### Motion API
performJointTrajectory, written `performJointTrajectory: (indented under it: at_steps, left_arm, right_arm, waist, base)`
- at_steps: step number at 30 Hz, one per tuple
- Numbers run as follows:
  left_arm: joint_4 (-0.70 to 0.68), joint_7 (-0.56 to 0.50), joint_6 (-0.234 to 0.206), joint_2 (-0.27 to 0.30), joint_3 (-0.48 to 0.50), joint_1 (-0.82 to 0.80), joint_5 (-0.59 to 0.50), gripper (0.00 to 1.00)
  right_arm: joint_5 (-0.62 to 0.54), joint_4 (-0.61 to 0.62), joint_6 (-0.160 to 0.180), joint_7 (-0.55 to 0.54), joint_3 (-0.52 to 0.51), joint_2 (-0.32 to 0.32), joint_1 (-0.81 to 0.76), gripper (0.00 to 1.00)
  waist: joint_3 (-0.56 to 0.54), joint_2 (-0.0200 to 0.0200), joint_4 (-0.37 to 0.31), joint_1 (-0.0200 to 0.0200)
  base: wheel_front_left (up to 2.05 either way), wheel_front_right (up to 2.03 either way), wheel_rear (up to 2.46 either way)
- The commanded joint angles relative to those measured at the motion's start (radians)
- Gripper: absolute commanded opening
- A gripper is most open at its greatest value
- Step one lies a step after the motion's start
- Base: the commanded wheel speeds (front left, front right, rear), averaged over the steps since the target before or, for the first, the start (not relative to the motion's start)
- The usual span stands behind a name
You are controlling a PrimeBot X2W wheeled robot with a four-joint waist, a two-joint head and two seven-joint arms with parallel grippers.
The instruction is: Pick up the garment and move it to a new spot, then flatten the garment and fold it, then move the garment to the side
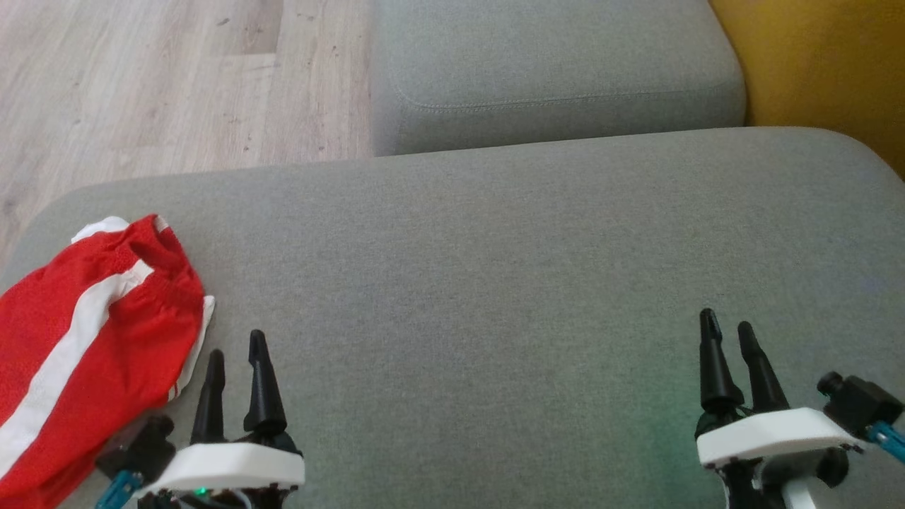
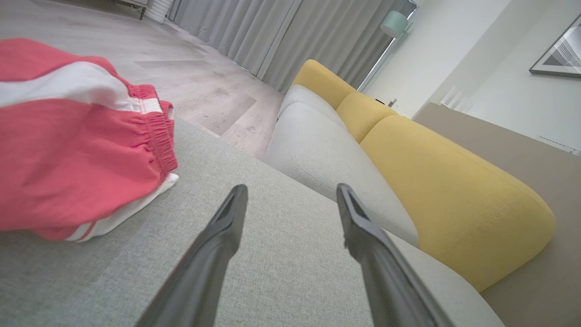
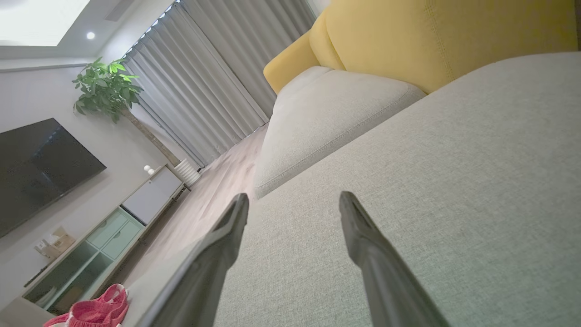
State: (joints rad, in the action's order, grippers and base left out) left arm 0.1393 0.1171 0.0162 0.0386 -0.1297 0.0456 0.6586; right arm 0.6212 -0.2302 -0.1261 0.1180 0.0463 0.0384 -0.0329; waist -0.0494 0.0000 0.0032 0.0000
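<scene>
The garment (image 1: 85,332) is a pair of red shorts with a white side stripe and an elastic waistband, lying loosely folded at the left end of the grey sofa seat (image 1: 495,283). My left gripper (image 1: 237,343) stands open just right of it, apart from the cloth, with nothing between its fingers. In the left wrist view the garment (image 2: 77,154) lies to the left of the left gripper (image 2: 292,190). My right gripper (image 1: 728,325) is open over the bare seat at the lower right. The right wrist view shows the right gripper (image 3: 295,197) and the garment (image 3: 95,311) far off.
A second grey seat cushion (image 1: 551,71) lies beyond the near one, with a yellow backrest (image 1: 827,63) at the right. Pale wood floor (image 1: 155,78) lies past the seat's left edge. A TV, a cabinet and a plant stand across the room.
</scene>
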Motion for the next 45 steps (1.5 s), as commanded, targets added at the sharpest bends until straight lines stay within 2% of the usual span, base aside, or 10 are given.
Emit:
performJointTrajectory:
  at_steps: [1, 45]
  left_arm:
    - [-0.044, 0.014, -0.009, 0.008, 0.013, -0.032, -0.032, 1.0]
    - [-0.103, 0.142, -0.056, 0.012, -0.073, -0.003, -0.57, 1.0]
  right_arm:
    - [-0.034, 0.043, -0.003, 0.014, 0.023, 0.008, 0.028, 1.0]
    - [-0.521, 0.091, -0.005, 0.141, 0.075, 0.012, 0.007, 1.0]
  waist:
    - [0.0, 0.0, -0.001, 0.0]
    - [-0.04, 0.0, 0.0, 0.0]
  base:
    - [0.0, 0.0, 0.0]
    - [0.0, 0.0, 0.0]
